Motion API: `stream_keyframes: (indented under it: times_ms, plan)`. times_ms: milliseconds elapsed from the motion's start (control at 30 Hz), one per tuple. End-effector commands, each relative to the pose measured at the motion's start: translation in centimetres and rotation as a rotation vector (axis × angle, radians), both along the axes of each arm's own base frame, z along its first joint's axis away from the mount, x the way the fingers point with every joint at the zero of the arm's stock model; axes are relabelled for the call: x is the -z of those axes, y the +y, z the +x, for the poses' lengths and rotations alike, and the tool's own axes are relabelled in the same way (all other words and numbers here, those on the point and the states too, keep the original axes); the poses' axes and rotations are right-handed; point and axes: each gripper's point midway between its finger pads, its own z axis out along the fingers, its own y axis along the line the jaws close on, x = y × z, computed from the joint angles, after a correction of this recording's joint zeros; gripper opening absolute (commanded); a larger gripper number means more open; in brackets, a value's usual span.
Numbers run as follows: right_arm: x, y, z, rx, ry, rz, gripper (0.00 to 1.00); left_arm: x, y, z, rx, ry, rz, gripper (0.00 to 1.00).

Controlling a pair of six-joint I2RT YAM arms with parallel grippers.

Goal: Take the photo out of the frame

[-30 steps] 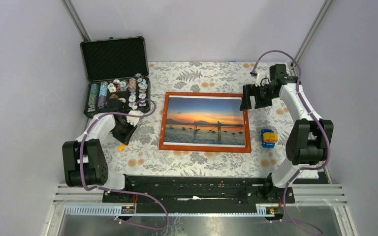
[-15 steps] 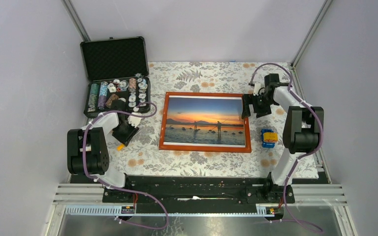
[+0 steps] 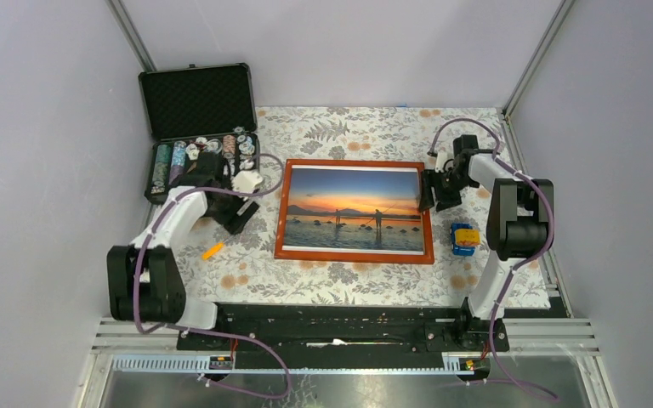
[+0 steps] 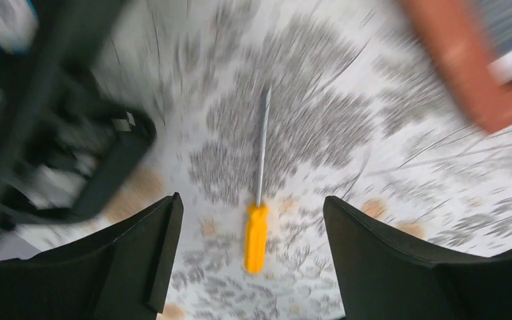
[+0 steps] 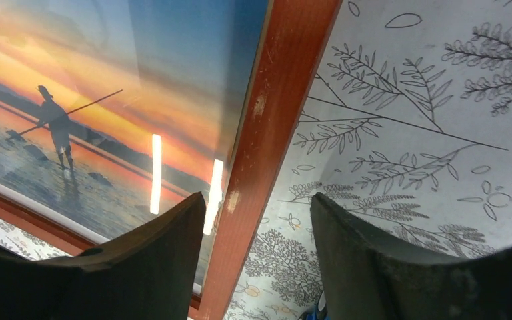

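At upper left an open black case (image 3: pixel 197 106) stands on the floral worktop (image 3: pixel 349 132); just below it the left claw (image 4: pixel 250 201) hangs wide open and empty above a yellow-handled screwdriver (image 4: pixel 256 237). In the middle the orange-red frame (image 3: pixel 354 255) lies flat with the photo (image 3: pixel 353 208) inside, face up — at its right edge the right claw (image 5: pixel 257 200) is spread astride the border, gripping nothing, a blue-and-yellow object (image 3: pixel 464 237) lower right of it
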Motion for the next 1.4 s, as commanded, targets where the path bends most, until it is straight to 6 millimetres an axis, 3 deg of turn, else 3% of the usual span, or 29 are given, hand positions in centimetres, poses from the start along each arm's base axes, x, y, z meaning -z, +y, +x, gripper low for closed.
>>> stream_keyframes:
  times_ms: [0, 133, 267, 400, 567, 767, 967, 1133, 1367]
  plan:
    - [1.1, 1.0, 0.1, 0.033, 0.029, 0.053, 0.60, -6.4, -8.3, 2.2, 0.222, -0.213, -0.168, 0.84]
    - [1.5, 1.7, -0.1, 0.050, 0.058, 0.098, 0.43, -7.3, -16.8, 1.0, 0.413, -0.249, -0.238, 0.84]
    - [-0.1, 2.0, 0.7, 0.060, 0.021, 0.118, 0.18, -5.3, -24.0, -1.7, 0.586, -0.213, -0.187, 0.84]
    - [-2.9, 2.2, 1.4, 0.072, -0.035, 0.133, 0.00, -2.8, -28.9, -3.9, 0.704, -0.187, -0.127, 0.85]
    - [-5.3, 2.6, 1.1, 0.089, -0.065, 0.159, 0.00, -1.1, -33.3, -4.5, 0.781, -0.313, -0.011, 0.88]
    - [-7.2, 3.8, 0.6, 0.109, -0.048, 0.234, 0.00, -1.4, -36.9, -4.8, 0.775, -0.493, 0.053, 0.91]
    - [-8.6, 4.8, -0.1, 0.114, -0.021, 0.298, 0.00, -0.2, -38.0, -4.2, 0.722, -0.635, 0.119, 0.91]
    - [-9.5, 5.5, -0.5, 0.129, 0.010, 0.345, 0.00, 0.7, -38.4, -3.9, 0.687, -0.711, 0.193, 0.82]
    - [-10.5, 6.4, -0.5, 0.158, 0.053, 0.413, 0.00, 0.4, -39.3, -3.1, 0.651, -0.833, 0.286, 0.70]
